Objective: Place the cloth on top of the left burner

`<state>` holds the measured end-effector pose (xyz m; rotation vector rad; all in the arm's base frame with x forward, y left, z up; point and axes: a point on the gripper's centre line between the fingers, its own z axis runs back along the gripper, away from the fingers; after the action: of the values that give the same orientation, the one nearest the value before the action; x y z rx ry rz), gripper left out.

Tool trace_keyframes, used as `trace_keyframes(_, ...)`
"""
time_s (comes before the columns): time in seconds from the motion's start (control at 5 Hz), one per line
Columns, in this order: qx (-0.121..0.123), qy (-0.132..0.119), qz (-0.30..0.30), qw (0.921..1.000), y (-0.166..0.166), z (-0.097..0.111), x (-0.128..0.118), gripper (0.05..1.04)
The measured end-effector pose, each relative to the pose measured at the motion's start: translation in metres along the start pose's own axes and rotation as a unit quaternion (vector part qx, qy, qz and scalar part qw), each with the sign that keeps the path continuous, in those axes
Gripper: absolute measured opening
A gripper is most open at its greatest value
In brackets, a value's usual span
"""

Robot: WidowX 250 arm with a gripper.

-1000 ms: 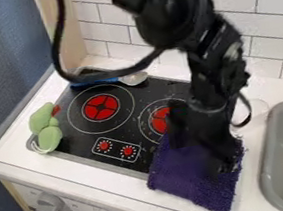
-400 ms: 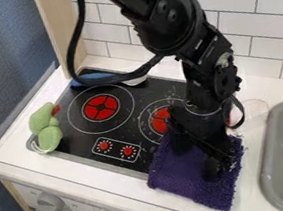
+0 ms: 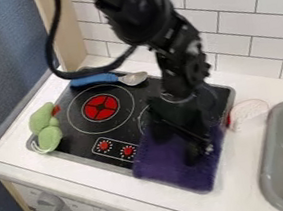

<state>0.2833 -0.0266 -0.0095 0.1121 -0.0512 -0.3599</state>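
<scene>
On the white bench [image 3: 244, 172], the purple cloth [image 3: 171, 171] covers the front right corner of the stovetop [image 3: 75, 146] and laps onto the bench, its long axis angling slightly right toward the tiled wall [image 3: 243, 23]. Cloth and black gripper [image 3: 185, 152] have shifted left and wallward since a moment ago; the gripper hides the cloth's far end, and I can't tell whether it's open or closed on it.

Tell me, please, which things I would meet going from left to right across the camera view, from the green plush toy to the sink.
Green plush toy → red centre of the left burner → purple cloth → grey sink.
</scene>
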Motion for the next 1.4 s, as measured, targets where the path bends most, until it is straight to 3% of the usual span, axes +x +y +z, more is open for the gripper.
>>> trace_keyframes(0.4,0.011,0.02,0.032,0.9992,0.053,0.001,-0.005,1.001)
trace_keyframes(0.6,0.009,0.016,0.033,0.9993,0.074,-0.002,0.007,1.001)
trace_keyframes(0.8,-0.006,0.009,0.023,0.9997,0.083,-0.006,0.027,1.001)
trace_keyframes(1.4,-0.023,-0.007,-0.039,0.999,0.066,-0.005,0.089,1.001)
